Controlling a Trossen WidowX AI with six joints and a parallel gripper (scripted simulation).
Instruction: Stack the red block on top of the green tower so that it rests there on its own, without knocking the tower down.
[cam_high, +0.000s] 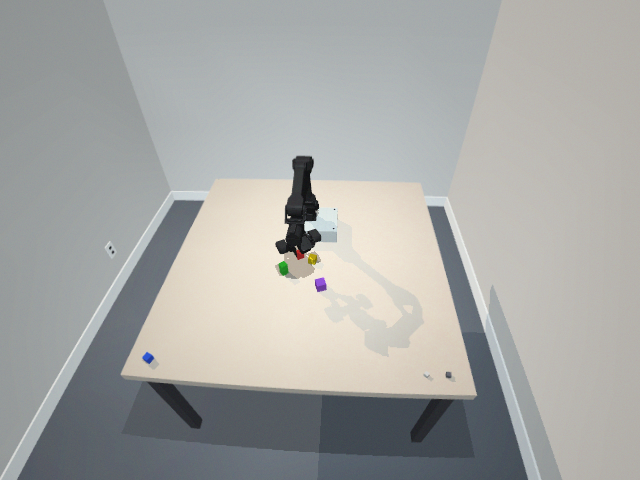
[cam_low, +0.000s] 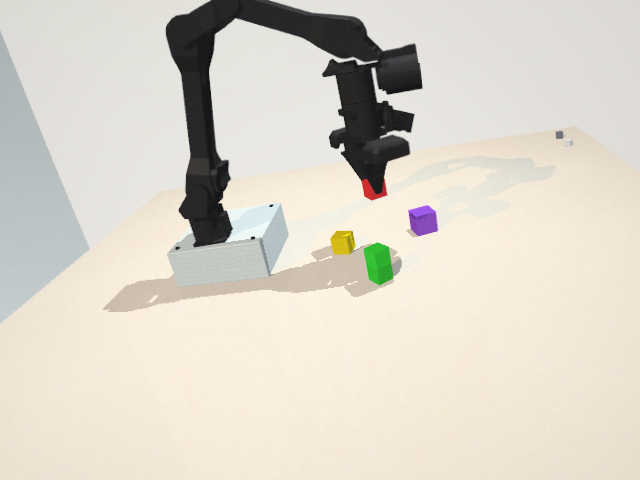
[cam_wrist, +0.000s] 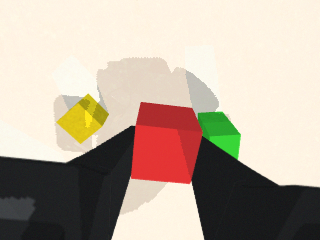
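Observation:
My gripper (cam_low: 375, 187) (cam_wrist: 163, 136) is shut on the red block (cam_high: 299, 254) (cam_low: 373, 194) (cam_wrist: 161, 152) and holds it in the air, well above the table. The green tower (cam_high: 283, 268) (cam_low: 378, 264) (cam_wrist: 220, 131) stands upright on the table, two green blocks high. In the wrist view the tower shows just right of the red block, partly hidden behind the right finger. In the exterior view the red block is higher than the tower's top, with a gap between them.
A yellow block (cam_high: 312, 258) (cam_low: 342, 242) (cam_wrist: 80, 120) lies near the tower. A purple block (cam_high: 320, 284) (cam_low: 423, 221) is farther out. The pale box (cam_high: 326, 236) (cam_low: 222, 266) is at the arm's base. A blue block (cam_high: 148, 357) and two tiny blocks lie near the table's corners.

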